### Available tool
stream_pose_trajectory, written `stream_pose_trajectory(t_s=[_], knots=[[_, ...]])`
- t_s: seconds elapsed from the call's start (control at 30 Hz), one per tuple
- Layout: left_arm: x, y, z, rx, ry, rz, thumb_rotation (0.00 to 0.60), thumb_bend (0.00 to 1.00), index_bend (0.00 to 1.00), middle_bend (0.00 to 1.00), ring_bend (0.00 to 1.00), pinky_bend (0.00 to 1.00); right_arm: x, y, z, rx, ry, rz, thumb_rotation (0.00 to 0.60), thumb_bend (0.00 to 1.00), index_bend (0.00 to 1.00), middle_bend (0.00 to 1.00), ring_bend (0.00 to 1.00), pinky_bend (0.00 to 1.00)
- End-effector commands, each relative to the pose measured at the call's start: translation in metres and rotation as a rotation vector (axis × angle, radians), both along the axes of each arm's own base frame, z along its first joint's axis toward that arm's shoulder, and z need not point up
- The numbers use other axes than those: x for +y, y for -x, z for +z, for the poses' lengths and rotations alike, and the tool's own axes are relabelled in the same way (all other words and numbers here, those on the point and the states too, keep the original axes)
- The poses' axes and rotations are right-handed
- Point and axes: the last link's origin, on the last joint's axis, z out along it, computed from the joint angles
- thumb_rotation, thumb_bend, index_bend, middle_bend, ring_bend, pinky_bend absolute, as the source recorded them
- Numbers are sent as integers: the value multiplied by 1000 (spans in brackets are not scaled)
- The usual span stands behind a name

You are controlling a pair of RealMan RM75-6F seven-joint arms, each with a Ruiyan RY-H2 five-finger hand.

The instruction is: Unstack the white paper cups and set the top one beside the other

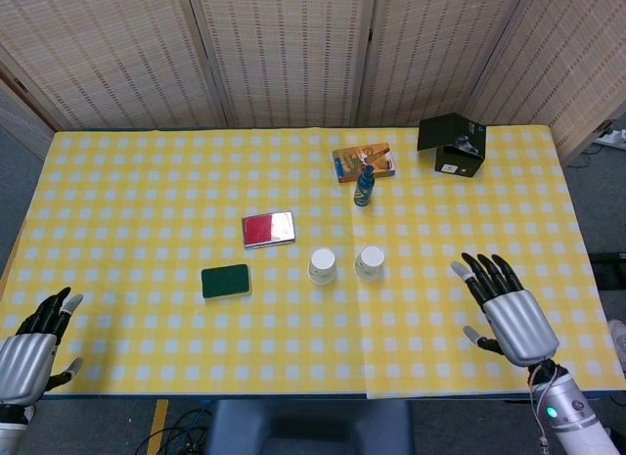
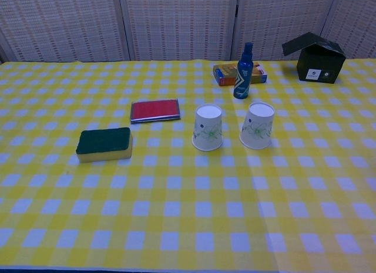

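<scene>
Two white paper cups with a green leaf print stand upside down, side by side, at the table's middle: the left cup (image 1: 323, 265) (image 2: 208, 127) and the right cup (image 1: 370, 262) (image 2: 258, 125), a small gap between them. My right hand (image 1: 508, 312) hovers near the table's front right edge, fingers spread, holding nothing, well away from the cups. My left hand (image 1: 31, 350) is at the front left corner, over the table, fingers apart and empty. Neither hand shows in the chest view.
A green sponge (image 2: 104, 143) and a red flat case (image 2: 155, 110) lie left of the cups. Behind them stand a blue bottle (image 2: 242, 64), an orange box (image 2: 228, 73) and an open black box (image 2: 316, 57). The table wears a yellow checked cloth (image 2: 176, 214).
</scene>
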Motion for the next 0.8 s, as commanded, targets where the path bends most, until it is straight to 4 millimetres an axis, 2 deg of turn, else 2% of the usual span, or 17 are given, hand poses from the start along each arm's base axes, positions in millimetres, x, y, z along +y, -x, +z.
stream_pose_trajectory(t_s=[0.03, 0.37, 0.8], knots=[[-1, 0, 0, 8, -9, -6, 600, 261, 39, 0, 0, 228, 33, 32, -1, 3, 43, -9, 600, 197, 0, 0, 0, 0], [-3, -3, -5, 19, 5, -13, 600, 261, 39, 0, 0, 228, 49, 63, 4, -30, 108, -60, 600, 198, 0, 0, 0, 0], [-4, 0, -8, 36, 12, 2, 600, 262, 39, 0, 0, 228, 45, 67, 8, -46, 117, -88, 600, 200, 0, 0, 0, 0]])
